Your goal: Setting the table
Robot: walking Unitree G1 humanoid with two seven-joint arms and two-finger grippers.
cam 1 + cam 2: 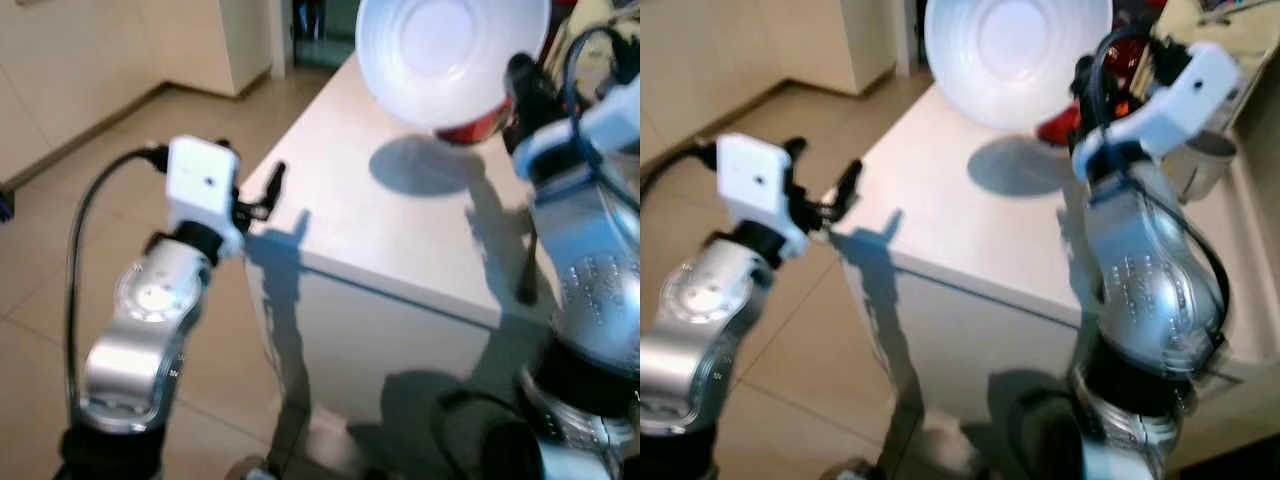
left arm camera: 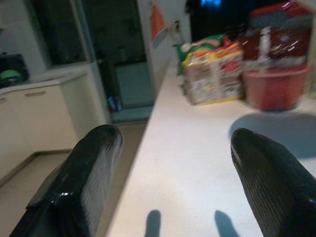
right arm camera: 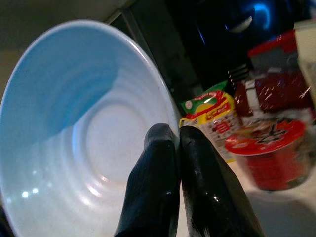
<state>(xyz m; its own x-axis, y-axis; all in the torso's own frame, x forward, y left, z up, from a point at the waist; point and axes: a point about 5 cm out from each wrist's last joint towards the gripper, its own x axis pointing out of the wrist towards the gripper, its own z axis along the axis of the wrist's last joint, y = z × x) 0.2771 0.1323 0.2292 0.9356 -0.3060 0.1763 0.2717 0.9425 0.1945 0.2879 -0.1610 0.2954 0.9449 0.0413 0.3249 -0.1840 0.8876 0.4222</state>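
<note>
Both arms are cased in polished silver metal with rounded, bulging joints and black collars between segments. The left arm [image 1: 150,300] carries a white boxy camera block [image 1: 203,185] at its wrist, and a black cable [image 1: 85,225] loops from it back along the forearm. The right arm [image 1: 1145,280] has fine embossed lettering on its shell, a white wrist bracket [image 1: 1175,95] and black cables [image 1: 1095,65]. Each gripper's fingers [image 2: 89,182] are glossy black, thick and rounded, with a finely ribbed texture
</note>
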